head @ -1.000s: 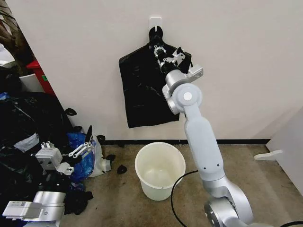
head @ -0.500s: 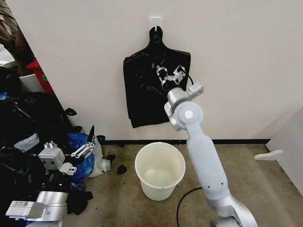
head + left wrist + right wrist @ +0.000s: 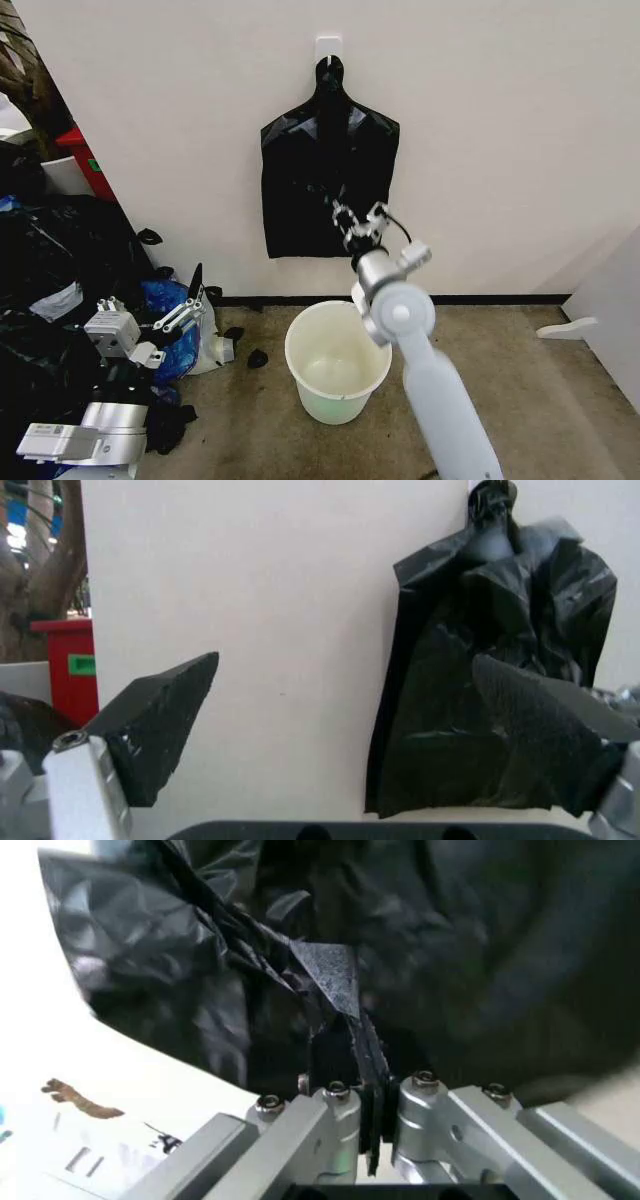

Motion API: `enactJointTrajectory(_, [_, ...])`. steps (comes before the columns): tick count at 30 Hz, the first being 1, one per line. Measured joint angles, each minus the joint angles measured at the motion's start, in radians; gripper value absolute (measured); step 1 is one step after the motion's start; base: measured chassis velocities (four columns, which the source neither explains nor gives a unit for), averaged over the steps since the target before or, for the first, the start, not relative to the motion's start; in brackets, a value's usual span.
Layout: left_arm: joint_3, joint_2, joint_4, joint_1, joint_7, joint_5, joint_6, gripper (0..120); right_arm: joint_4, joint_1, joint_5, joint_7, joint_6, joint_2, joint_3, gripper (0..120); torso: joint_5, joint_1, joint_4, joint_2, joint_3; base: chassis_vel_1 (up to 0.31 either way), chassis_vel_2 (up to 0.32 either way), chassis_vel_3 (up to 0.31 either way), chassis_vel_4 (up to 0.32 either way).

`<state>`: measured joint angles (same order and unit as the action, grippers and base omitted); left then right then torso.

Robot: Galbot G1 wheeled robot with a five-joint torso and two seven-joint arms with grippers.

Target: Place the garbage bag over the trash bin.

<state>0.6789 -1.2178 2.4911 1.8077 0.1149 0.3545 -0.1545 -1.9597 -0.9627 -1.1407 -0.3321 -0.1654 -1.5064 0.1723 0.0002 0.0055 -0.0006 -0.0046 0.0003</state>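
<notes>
Right claw [image 3: 357, 223] now sits low on the hanging black bags [image 3: 325, 190], near their bottom edge, w/ fingers pressed together on a pinch of black film; wrist view shows the pads shut tight w/ plastic bunched around them [image 3: 345, 1027]. A sec ago it was up by the neck near the wall hook [image 3: 328, 47], then mid-sheet, so it has slid down the front of the stack while the arm dropped and pulled back toward the robot. Stack also hangs flatter and squarer vs before, when it was skewed sideways.

Garbage bag [image 3: 200, 967] = the layer in the pinch, I'd judge; can't tell if it's one sheet or several, and it's not off the hook yet. Trash bin [image 3: 338, 362] stands on the floor below the bags, a bit toward the robot, mouth open, unlined. So task is early: grip looks made, peel-off and sleeving not done.

Left claw [image 3: 178, 316] is parked low by the heap of stuffed bags [image 3: 50, 260], fingers wide apart, holding nothing.
</notes>
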Motion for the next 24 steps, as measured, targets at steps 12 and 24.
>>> enactJointTrajectory(12, [-0.007,0.004,-0.014,-0.015,-0.003,0.003,-0.007,100,-0.025,-0.168,0.065,0.046,0.015,-0.008,0.001,0,-0.0001,0.000,0.0001,0.000,0.000,0.000,0.000,0.000,0.000])
enactJointTrajectory(24, [-0.009,0.007,-0.030,-0.030,-0.003,0.008,-0.010,100,-0.025,-0.337,0.116,0.100,0.035,-0.035,0.005,0,-0.0001,0.000,0.0000,0.000,0.000,0.000,0.000,0.000,0.000])
